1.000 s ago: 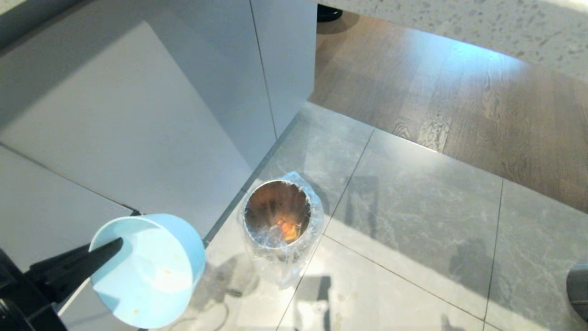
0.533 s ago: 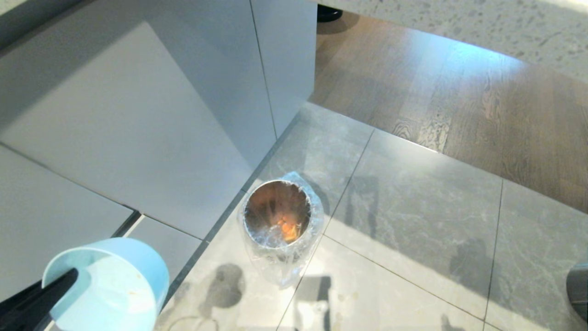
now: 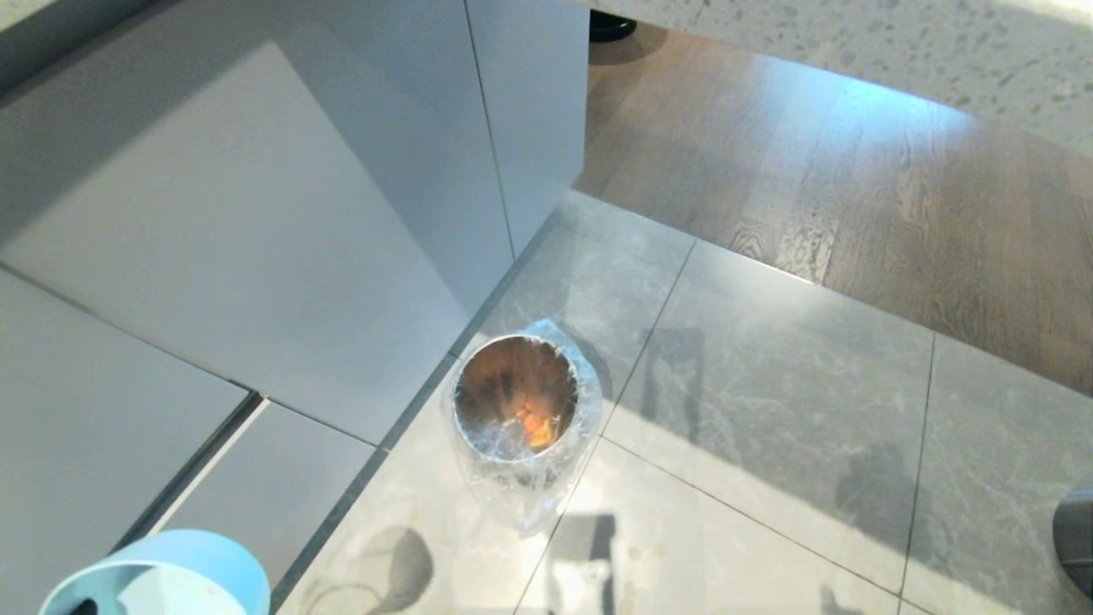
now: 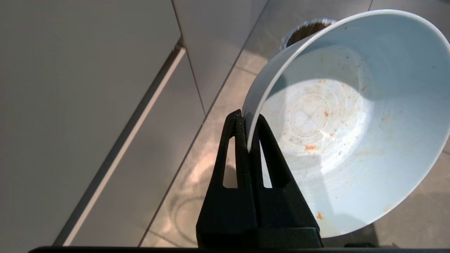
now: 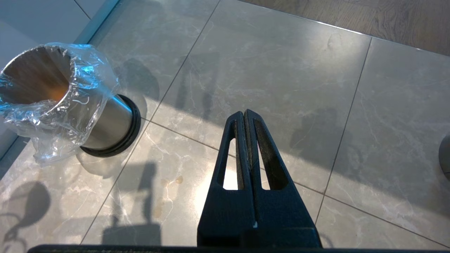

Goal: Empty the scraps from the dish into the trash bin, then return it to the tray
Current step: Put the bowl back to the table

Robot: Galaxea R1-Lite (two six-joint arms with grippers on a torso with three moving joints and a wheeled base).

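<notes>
Nearest the robot, at the lower left corner of the head view, the dish (image 3: 162, 568) shows only as a pale blue arc of rim and wall, cut off by the frame's edge. The left wrist view gives it in full: the left gripper (image 4: 248, 121) pinches the dish (image 4: 351, 119) by its rim, one black finger inside the wall and one outside, pressed tight on the thin edge. The dish is only tilted, its round mouth facing mostly up, its axis lying closer to upright than level. Its inside holds only orange smears and specks, no slices or stick. Just past its upper rim in that view a sliver of the trash bin (image 4: 309, 26) peeks out. The right gripper (image 5: 245, 114) hangs over bare grey floor tiles (image 5: 267, 70) with its fingers pressed together on nothing, well apart from the bin. Farther out, the trash bin (image 3: 517, 401) stands upright on the tiles, near the corner of the pale cabinet (image 3: 256, 213), its mouth facing up and its crinkled clear liner (image 5: 70, 105) folded over the rim. Orange scraps (image 3: 536, 424) lie at its bottom. Beyond the tiles runs a wooden floor (image 3: 854, 188). The tray is in none of the views.
</notes>
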